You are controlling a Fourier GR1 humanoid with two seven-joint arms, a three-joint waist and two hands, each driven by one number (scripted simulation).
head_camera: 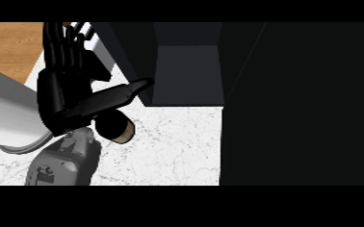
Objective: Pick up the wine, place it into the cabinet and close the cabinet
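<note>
left hand (60, 101) hovering just left of the cabinet (188, 72), fingers straight, thumb pointing at its opening, grasping nothing | wine (115, 126) lying outside the cabinet, near its front-left corner, under the thumb | risk: thumb knocking it, rolling it away from the cabinet

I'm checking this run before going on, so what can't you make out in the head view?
- Wine: only a dark end with a tan rim shows; the left hand covers the rest, and contact between them is unclear.
- Right hand: nowhere in the head view.
- Cabinet: the inside is too dark to read.
- Black panel: cut off by the right edge; door or wall, cannot tell.
</note>
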